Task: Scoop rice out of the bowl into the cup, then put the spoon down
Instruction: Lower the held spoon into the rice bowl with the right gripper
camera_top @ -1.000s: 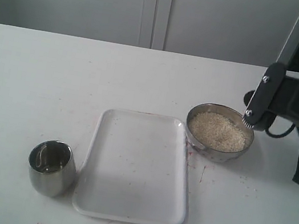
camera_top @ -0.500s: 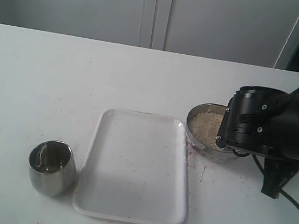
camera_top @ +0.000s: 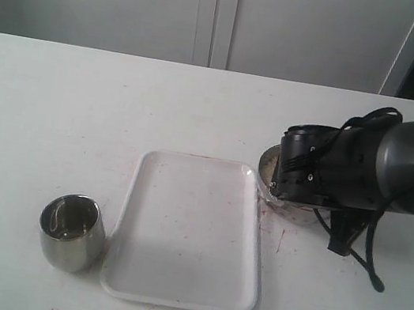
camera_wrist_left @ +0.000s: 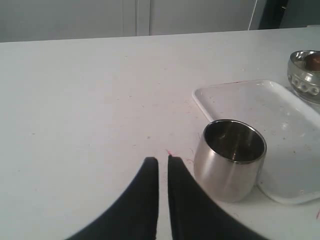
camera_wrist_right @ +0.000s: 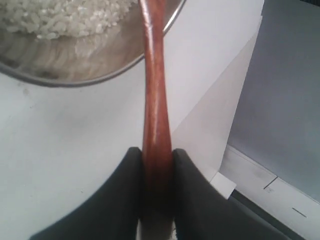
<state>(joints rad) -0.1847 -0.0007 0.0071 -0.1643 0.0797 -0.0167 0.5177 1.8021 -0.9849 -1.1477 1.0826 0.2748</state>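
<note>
My right gripper [camera_wrist_right: 157, 152] is shut on the slim handle of the dark reddish-brown wooden spoon [camera_wrist_right: 155, 95]. The handle runs over the rim of the steel bowl [camera_wrist_right: 75, 80] toward the off-white rice [camera_wrist_right: 65, 17] heaped inside. From outside, the right arm's wrist [camera_top: 332, 173] covers most of the bowl [camera_top: 265, 173], and the spoon is hidden there. The steel cup [camera_top: 71, 231] stands upright at the front left. My left gripper [camera_wrist_left: 162, 161] is shut on nothing, low beside the cup [camera_wrist_left: 230, 159]. The far bowl [camera_wrist_left: 302, 80] shows the brown spoon head [camera_wrist_left: 314, 61].
A white rectangular tray [camera_top: 189, 232] lies between cup and bowl, its edge close to both. A black cable [camera_top: 361, 258] hangs from the right arm above the table. The table's edge [camera_wrist_right: 240, 75] lies close behind the right gripper.
The right arm has swung down and leftward over the bowl and now hides most of it. The cup and the tray have not moved.
</note>
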